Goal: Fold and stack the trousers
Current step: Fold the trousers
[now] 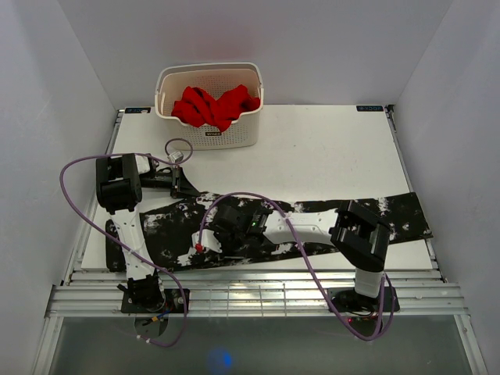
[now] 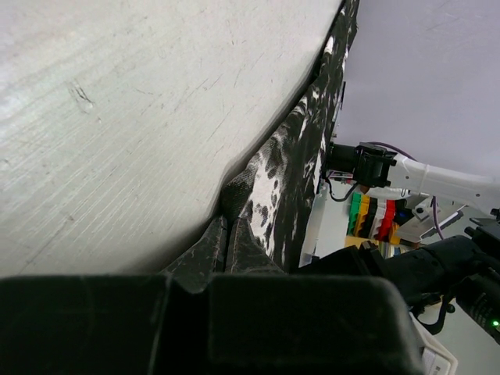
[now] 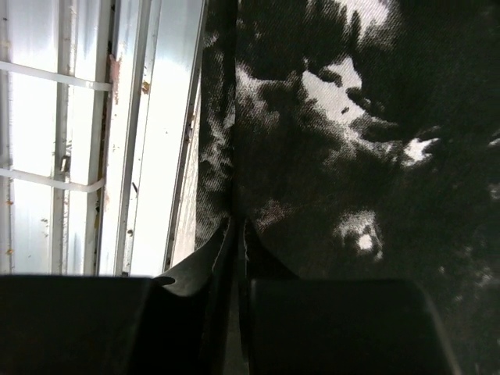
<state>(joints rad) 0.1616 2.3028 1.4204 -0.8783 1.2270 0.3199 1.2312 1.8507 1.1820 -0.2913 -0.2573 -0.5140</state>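
A white table (image 1: 312,156) fills the middle, and its top has small scratches. Three plain white walls stand around it: the left wall (image 1: 47,94), the far wall (image 1: 258,39) and the right wall (image 1: 461,117). Shiny metal rails (image 1: 258,293) run along the table's near edge. Nearer still is a grey floor (image 1: 351,348) with a small blue glow (image 1: 221,359). The light is soft and even.

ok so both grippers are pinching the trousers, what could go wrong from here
1. The left gripper and right gripper each pinch only a thin fold of the trousers, so the fabric may slip out when lifted.
2. The right arm's purple cable crosses over the trousers and might snag them.
3. The trousers lie close to the near edge of the table, so a loose end could slide off.
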